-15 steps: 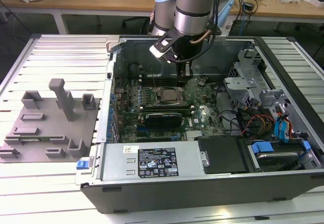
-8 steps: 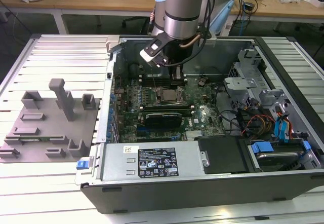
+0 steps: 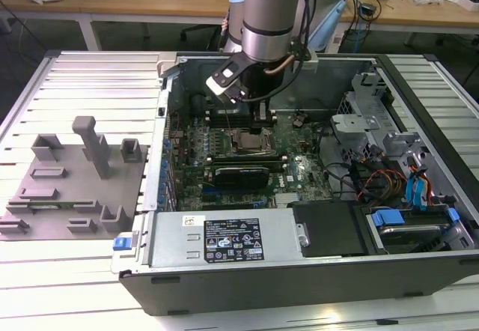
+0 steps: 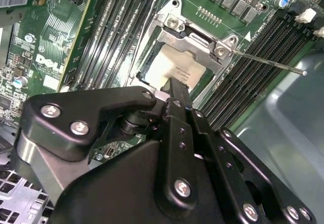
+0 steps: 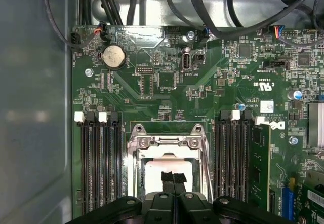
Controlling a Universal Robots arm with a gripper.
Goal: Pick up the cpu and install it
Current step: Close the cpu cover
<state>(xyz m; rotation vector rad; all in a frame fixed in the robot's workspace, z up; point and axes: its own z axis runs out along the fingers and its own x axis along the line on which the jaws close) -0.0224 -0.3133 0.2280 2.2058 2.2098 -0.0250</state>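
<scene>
Fingers together, the pincer [image 5: 173, 176] is hovering just over the cpu [image 5: 154, 171] lying in the socket frame [image 5: 167, 142], centre of the exterior view.

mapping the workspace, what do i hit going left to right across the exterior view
grey fixture blocks → blue tab → socket frame under the gripper → metal drive cage → blue cables
</scene>
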